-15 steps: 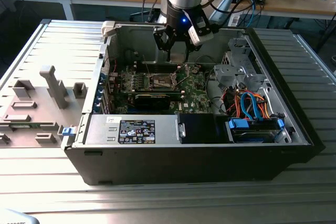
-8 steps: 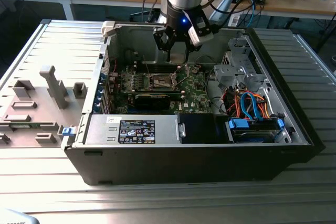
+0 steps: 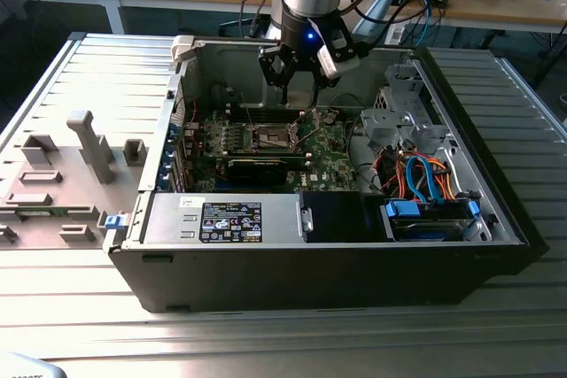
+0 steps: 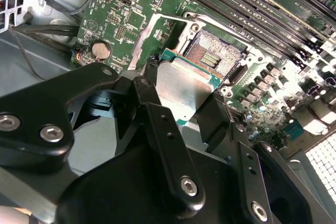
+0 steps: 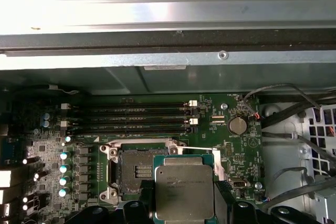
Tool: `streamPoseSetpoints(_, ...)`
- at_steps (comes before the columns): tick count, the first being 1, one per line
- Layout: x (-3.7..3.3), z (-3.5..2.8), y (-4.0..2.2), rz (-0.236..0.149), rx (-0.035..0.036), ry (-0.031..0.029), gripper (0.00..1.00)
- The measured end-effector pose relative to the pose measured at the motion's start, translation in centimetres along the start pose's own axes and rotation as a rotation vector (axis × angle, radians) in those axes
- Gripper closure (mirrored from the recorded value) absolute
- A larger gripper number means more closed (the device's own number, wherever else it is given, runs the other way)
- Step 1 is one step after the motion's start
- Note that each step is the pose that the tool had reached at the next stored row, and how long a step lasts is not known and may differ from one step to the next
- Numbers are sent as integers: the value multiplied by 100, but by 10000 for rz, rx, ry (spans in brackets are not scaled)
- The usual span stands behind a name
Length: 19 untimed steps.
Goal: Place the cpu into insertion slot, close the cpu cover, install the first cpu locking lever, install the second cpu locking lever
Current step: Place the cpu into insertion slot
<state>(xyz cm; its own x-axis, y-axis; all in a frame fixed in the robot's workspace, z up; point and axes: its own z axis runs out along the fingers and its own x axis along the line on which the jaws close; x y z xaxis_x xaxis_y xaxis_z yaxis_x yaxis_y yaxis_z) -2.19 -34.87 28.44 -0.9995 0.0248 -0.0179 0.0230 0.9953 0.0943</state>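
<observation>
gripper (image 3: 299,77) over the motherboard (image 3: 332,152) | jaws pinching the cpu (image 5: 185,192) by two opposite edges | we see it's square, no long side, silver lid facing the first wrist view, edges squared up with the insertion slot (image 5: 137,170) just beside it, not seated | lid print too faint for us to read | cpu cover (image 4: 137,43) open

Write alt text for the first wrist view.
The gripper holds the cpu, a flat silvery-grey square, close beside the empty insertion slot on the green motherboard. Long black memory slots and a coin battery sit nearby on the board, with the case's grey metal wall behind them.
</observation>
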Motion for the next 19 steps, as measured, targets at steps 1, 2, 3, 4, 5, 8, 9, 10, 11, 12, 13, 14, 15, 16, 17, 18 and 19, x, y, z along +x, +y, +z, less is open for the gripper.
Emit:
streamPoseSetpoints(1,0,1,0,0,1,0,46)
streamPoseSetpoints(2,0,2,0,0,0,1,46)
streamPoseSetpoints(3,0,5,0,0,0,0,46)
streamPoseSetpoints(4,0,7,-1,0,0,1,46)
streamPoseSetpoints(5,0,10,-1,0,0,0,46)
streamPoseSetpoints(8,0,16,-1,0,1,1,46)
streamPoseSetpoints(9,0,19,-2,0,1,0,46)
streamPoseSetpoints(10,0,20,-2,0,0,0,46)
streamPoseSetpoints(11,0,25,-2,0,0,0,46)
streamPoseSetpoints(12,1,31,-3,0,1,0,46)
streamPoseSetpoints(13,1,33,-3,0,1,1,46)
streamPoseSetpoints(14,1,34,-3,0,0,0,46)
streamPoseSetpoints(15,1,36,-3,0,0,1,46)
streamPoseSetpoints(16,1,38,-3,0,1,1,46)
streamPoseSetpoints(17,1,40,-4,0,0,0,46)
streamPoseSetpoints(18,1,41,-4,0,1,1,46)
streamPoseSetpoints(19,1,46,-4,0,1,1,46)
